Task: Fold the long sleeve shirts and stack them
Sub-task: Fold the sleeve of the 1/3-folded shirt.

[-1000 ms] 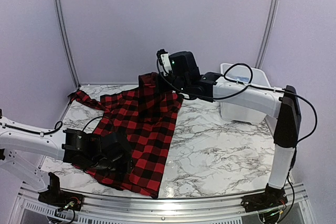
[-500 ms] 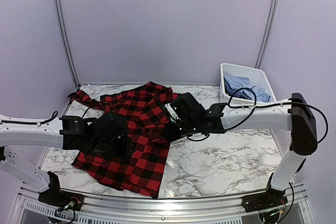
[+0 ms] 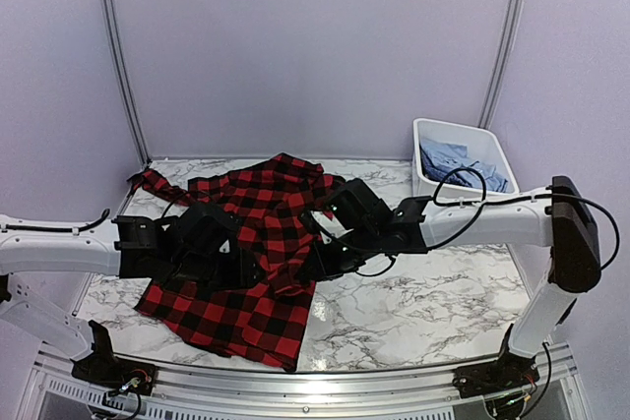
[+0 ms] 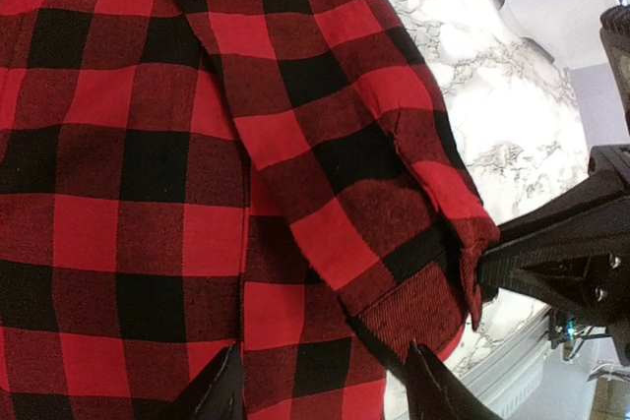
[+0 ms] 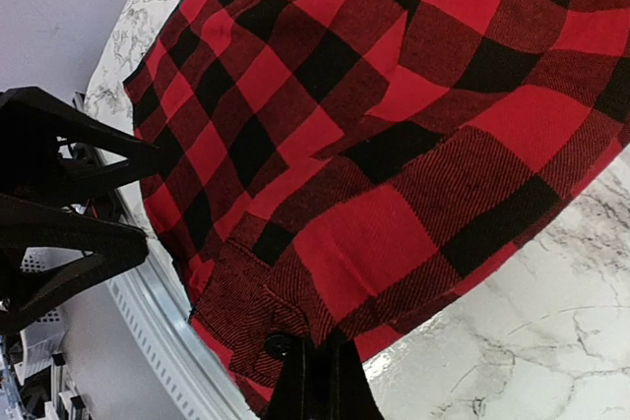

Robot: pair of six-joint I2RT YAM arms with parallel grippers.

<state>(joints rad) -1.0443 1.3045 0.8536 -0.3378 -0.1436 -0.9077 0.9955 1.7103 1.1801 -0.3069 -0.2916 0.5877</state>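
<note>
Both grippers are at the red-and-black flannel shirt [image 3: 246, 314]: the right gripper [image 5: 317, 353] has its fingers pressed together on the sleeve cuff [image 5: 258, 327], pinching the cloth just beside a dark button [image 5: 277, 345], while the left gripper [image 4: 320, 386] hangs over the body of the shirt with its two fingers [image 4: 219, 395] standing apart and nothing clamped between them. In the top view the two grippers almost meet near the middle of the garment, the left one coming in from the left side and the right one reaching across from the right. The shirt lies spread on the left half of the marble table [image 3: 433, 292], its long axis running from the far edge toward the arm bases, collar end away and hem [image 3: 271, 346] nearest the bases. One sleeve [image 3: 153, 184] trails out to the far left corner; the other is drawn over the front of the shirt toward its right edge. Light blue shirts [image 3: 448, 159] sit crumpled in the white tub [image 3: 471, 133] at the far right, well apart from the flannel
</note>
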